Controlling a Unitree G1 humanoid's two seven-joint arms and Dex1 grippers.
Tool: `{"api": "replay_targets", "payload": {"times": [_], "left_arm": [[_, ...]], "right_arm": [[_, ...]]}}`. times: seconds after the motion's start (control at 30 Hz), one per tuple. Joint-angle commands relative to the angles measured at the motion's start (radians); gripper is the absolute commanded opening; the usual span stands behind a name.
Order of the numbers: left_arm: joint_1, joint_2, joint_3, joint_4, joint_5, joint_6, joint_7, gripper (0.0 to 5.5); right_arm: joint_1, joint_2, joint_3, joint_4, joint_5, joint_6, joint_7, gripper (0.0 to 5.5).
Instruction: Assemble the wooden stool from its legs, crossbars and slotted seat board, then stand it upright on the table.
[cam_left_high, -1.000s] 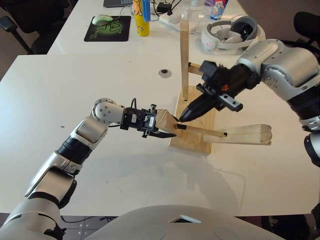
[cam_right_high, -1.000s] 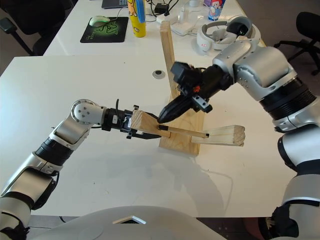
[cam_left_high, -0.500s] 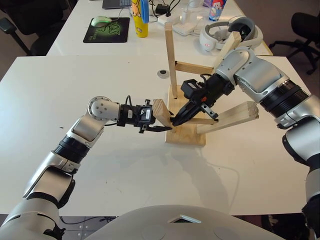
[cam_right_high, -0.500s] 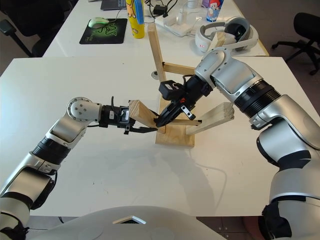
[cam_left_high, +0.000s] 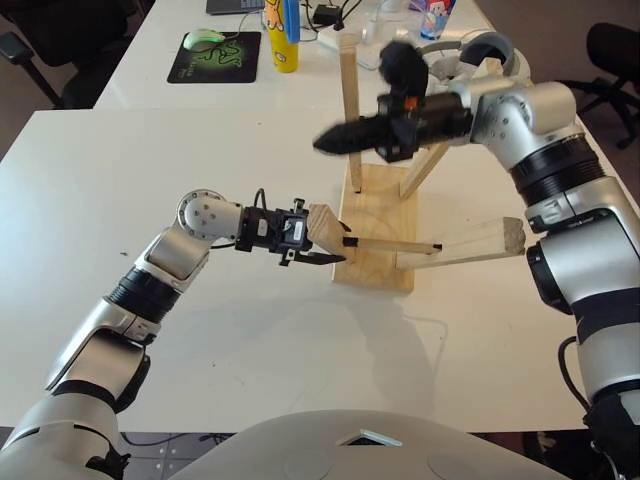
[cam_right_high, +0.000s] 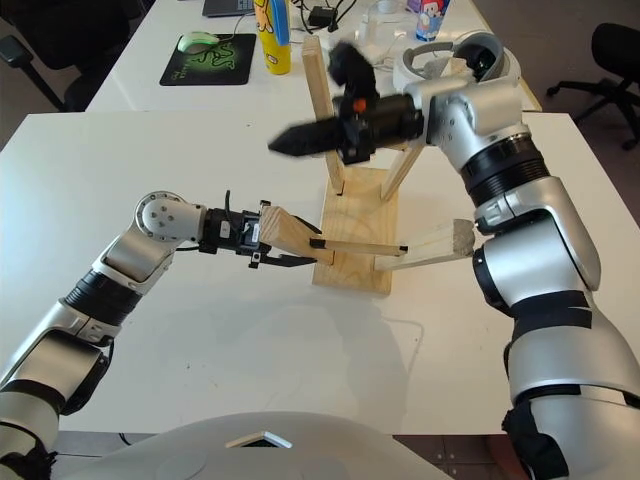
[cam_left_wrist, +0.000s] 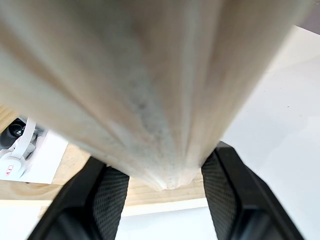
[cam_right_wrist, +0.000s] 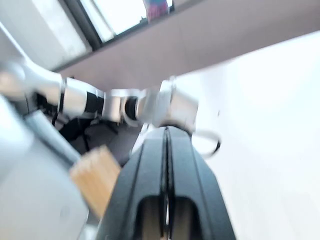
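Note:
The partly built wooden stool lies upside down on the white table, its seat board (cam_left_high: 378, 208) flat. One leg (cam_left_high: 350, 110) stands upright from it and a second (cam_left_high: 424, 168) leans beside it. A thin crossbar (cam_left_high: 392, 245) joins the near leg (cam_left_high: 324, 226) to a leg (cam_left_high: 480, 241) pointing right. My left gripper (cam_left_high: 328, 246) is shut on the near leg's end; its pads (cam_left_wrist: 113, 194) flank the wood. My right gripper (cam_left_high: 330, 140) hangs above the stool, shut on nothing, fingers (cam_right_wrist: 166, 150) pressed together.
On the table behind lie a mouse pad (cam_left_high: 215, 55) with a mouse, a yellow bottle (cam_left_high: 283, 35) and a white headset (cam_left_high: 470, 50). Bare white tabletop (cam_left_high: 150, 160) stretches to the left and in front of the stool.
My right gripper left the crossbar and rose up and leftward above the stool. The leg pointing right shifted slightly. My left gripper kept its hold on the near leg.

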Motion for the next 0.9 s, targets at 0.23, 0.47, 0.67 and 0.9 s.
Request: {"api": "replay_targets", "payload": {"times": [0.23, 0.47, 0.67, 0.9], "left_arm": [[0.156, 0.084, -0.063, -0.083, 0.006, 0.202, -0.118, 2.06], [0.251, 0.214, -0.010, -0.335, -0.225, 0.531, -0.167, 2.06], [0.251, 0.198, 0.067, -0.444, -0.340, 0.674, -0.103, 2.06], [0.266, 0.173, 0.082, -0.434, -0.222, 0.617, -0.050, 2.06]], "right_arm": [[0.271, 0.032, -0.545, -0.292, 0.013, -0.025, -0.705, 0.00], [0.521, 0.154, -0.774, -0.554, 0.021, -0.095, -1.082, 0.00], [0.559, 0.217, -0.883, -0.631, 0.078, -0.144, -1.179, 0.00], [0.529, 0.231, -0.955, -0.610, 0.144, -0.137, -1.226, 0.00]]}}
